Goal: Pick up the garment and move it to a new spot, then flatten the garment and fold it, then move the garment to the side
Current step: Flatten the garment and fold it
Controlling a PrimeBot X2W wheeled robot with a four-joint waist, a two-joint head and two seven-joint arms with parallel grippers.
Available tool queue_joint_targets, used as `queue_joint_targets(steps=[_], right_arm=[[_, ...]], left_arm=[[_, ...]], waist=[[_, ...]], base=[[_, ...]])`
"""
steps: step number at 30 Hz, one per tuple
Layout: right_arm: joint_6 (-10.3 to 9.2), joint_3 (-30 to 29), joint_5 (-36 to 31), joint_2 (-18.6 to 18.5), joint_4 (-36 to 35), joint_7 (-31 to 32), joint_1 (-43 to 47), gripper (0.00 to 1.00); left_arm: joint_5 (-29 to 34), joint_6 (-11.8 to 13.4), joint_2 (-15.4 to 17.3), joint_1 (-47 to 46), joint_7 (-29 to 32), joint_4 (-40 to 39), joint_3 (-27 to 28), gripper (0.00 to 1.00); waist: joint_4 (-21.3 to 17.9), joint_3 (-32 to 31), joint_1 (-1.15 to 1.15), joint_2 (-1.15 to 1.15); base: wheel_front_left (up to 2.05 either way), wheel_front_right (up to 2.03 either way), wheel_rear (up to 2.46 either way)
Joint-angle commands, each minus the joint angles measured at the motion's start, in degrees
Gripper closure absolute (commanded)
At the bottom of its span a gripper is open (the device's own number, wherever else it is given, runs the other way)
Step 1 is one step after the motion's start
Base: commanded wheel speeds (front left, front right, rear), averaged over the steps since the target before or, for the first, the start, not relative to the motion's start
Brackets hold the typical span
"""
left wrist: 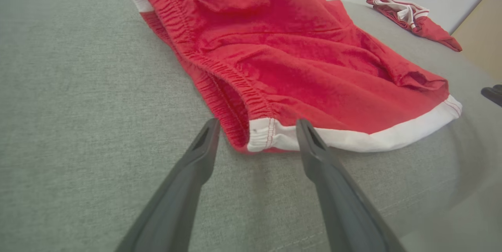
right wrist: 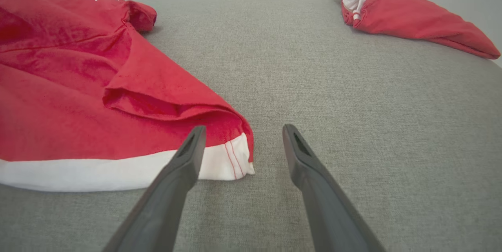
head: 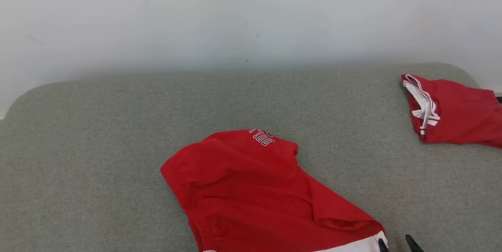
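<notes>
On the grey cushion, near centre, the red garment lay rumpled. Its long axis slanted from far left to near right, white-banded hem toward the robot, lettered edge toward the wall. Gathered elastic ran down its left side. A second red garment sat well apart, far right. Left gripper was spread wide at the hem's left corner, right gripper wide at its right corner; neither gripped cloth.

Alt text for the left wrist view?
Open left gripper points at the near white-hemmed corner of crumpled red shorts lying on a grey cushion. A second red garment lies far back on the right.
</notes>
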Motion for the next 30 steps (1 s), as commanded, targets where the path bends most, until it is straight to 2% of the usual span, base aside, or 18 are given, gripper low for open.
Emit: queue_joint_targets(steps=[1, 14, 15, 16, 17, 18, 19, 20, 21, 22, 27, 30], right_arm=[[-0.18, 1.11, 0.59, -0.64, 2.41, 0.02, -1.60, 0.00], [-0.18, 6.87, 2.56, -1.37, 11.80, 0.01, -7.60, 0.00], [-0.18, 7.57, 2.93, -1.26, 12.89, 0.02, -7.98, 0.02], [-0.18, 8.25, 3.30, -1.14, 14.09, 0.02, -8.52, 0.15], [-0.18, 8.70, 3.71, -1.16, 14.89, 0.01, -9.27, 0.35], [-0.18, 9.12, 3.96, -1.12, 15.49, 0.01, -10.00, 0.60], [-0.18, 9.58, 4.40, -1.01, 16.12, 0.01, -10.48, 0.92], [-0.18, 9.58, 4.40, -1.01, 16.12, 0.01, -10.48, 0.92], [-0.18, 9.96, 4.93, -0.93, 16.62, 0.01, -10.80, 1.00], [-0.18, 10.38, 5.27, -1.03, 16.81, 0.02, -11.12, 1.00], [-0.18, 10.66, 6.59, -1.67, 14.27, 0.01, -10.66, 1.00], [-0.18, 10.59, 6.87, -1.96, 10.60, 0.01, -9.15, 1.00]], left_arm=[[-1.23, 0.11, 0.51, -1.58, -0.01, 1.84, -1.96, 0.00], [-4.12, 0.10, 0.70, -5.93, 0.00, 8.10, -6.71, 0.00], [-4.40, 0.09, 0.65, -6.24, 0.00, 8.43, -6.90, 0.00], [-4.68, 0.09, 0.60, -6.55, 0.00, 8.76, -7.07, 0.00], [-5.04, 0.10, 0.55, -6.86, 0.00, 9.04, -7.26, 0.00], [-5.42, 0.10, 0.51, -7.08, 0.00, 9.47, -7.65, 0.05], [-5.54, 0.09, 0.47, -7.37, 0.00, 9.78, -7.97, 0.40], [-5.54, 0.09, 0.47, -7.37, 0.00, 9.78, -7.97, 0.40], [-5.71, 0.09, 0.44, -7.68, 0.00, 10.00, -8.19, 0.82], [-5.90, 0.09, 0.42, -7.90, 0.00, 9.97, -8.54, 1.00], [-6.89, 0.09, 0.93, -7.13, 0.00, 8.35, -8.94, 1.00], [-8.00, 0.10, 1.18, -6.05, -0.01, 5.54, -7.27, 1.00]], waist=[[-0.57, 0.76, 0.00, 0.00], [-1.03, 2.16, 0.00, 0.00], [-1.03, 2.25, 0.00, 0.00], [-1.04, 2.33, 0.00, 0.00], [-1.05, 2.39, 0.00, 0.00], [-1.06, 2.48, 0.00, 0.00], [-1.08, 2.54, 0.00, 0.00], [-1.08, 2.54, 0.00, 0.00], [-1.08, 2.63, 0.00, 0.00], [-1.06, 2.69, 0.00, 0.00], [-0.72, 2.65, 0.00, 0.00], [-0.67, 2.42, 0.00, 0.00]], base=[[0.00, 0.00, 0.00], [0.00, 0.00, 0.00], [0.00, 0.00, 0.00], [0.00, 0.00, 0.00], [0.00, 0.00, 0.00], [0.00, 0.00, 0.00], [0.00, 0.00, 0.00], [0.00, 0.00, 0.00], [0.00, 0.00, 0.00], [0.00, 0.00, 0.00], [0.00, 0.00, 0.00], [0.00, 0.00, 0.00]])
